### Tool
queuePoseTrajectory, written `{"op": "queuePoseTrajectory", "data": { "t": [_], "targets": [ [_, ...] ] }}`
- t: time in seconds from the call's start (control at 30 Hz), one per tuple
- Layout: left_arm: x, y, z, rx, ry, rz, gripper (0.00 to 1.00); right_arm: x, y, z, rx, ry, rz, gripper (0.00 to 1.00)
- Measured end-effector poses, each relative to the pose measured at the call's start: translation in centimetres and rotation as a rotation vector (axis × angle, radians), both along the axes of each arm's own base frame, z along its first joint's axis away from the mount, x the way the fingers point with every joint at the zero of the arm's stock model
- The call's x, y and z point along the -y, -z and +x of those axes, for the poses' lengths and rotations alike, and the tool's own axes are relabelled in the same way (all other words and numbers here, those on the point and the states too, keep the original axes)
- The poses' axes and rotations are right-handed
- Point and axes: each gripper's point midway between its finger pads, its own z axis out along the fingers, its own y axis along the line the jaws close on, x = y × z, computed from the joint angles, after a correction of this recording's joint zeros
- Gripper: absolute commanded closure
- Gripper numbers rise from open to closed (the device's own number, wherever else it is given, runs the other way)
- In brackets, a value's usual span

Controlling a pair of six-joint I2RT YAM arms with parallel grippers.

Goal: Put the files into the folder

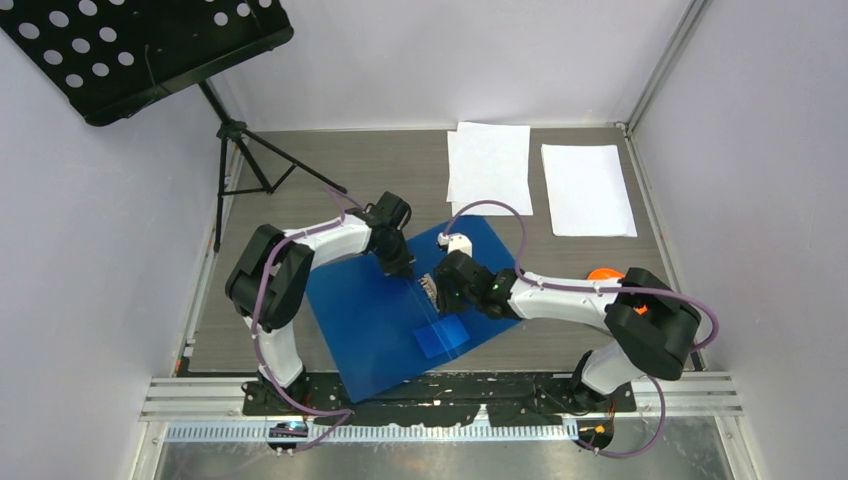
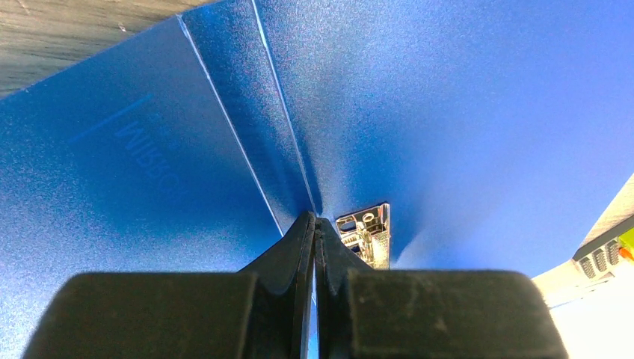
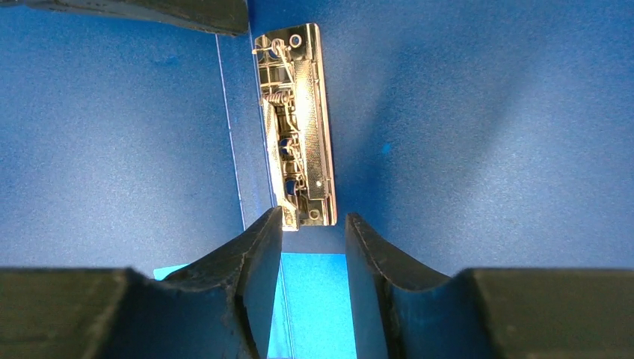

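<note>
The blue folder (image 1: 365,320) lies open on the table between my two arms, its metal clip (image 3: 297,127) running along the spine. My left gripper (image 2: 315,218) is shut, with its tips on the spine crease beside the far end of the clip (image 2: 368,233). My right gripper (image 3: 313,221) is open, and its tips stand just short of the clip's near end, the left finger (image 3: 258,247) touching the clip's corner. Two stacks of white files (image 1: 489,165) (image 1: 587,189) lie side by side at the back of the table, apart from the folder. In the top view the left gripper (image 1: 405,272) and the right gripper (image 1: 430,290) nearly meet.
A black music stand (image 1: 150,45) hangs over the back left, and its tripod legs (image 1: 265,170) rest on the table. An orange object (image 1: 603,273) sits behind the right arm. White walls enclose the table on three sides.
</note>
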Motion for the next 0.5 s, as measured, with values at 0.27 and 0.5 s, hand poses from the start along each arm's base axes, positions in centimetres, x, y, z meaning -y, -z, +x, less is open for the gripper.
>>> {"op": "queuePoseTrajectory", "data": {
  "t": [0.27,0.5],
  "targets": [
    [0.0,0.0,0.0,-0.002,0.0,-0.002,0.95,-0.2,1.5,-0.5,-0.043,-0.02,-0.015,0.67],
    [0.0,0.0,0.0,-0.006,0.0,-0.005,0.96,-0.8,1.6,-0.3,-0.042,-0.021,-0.002,0.75]
  ]
}}
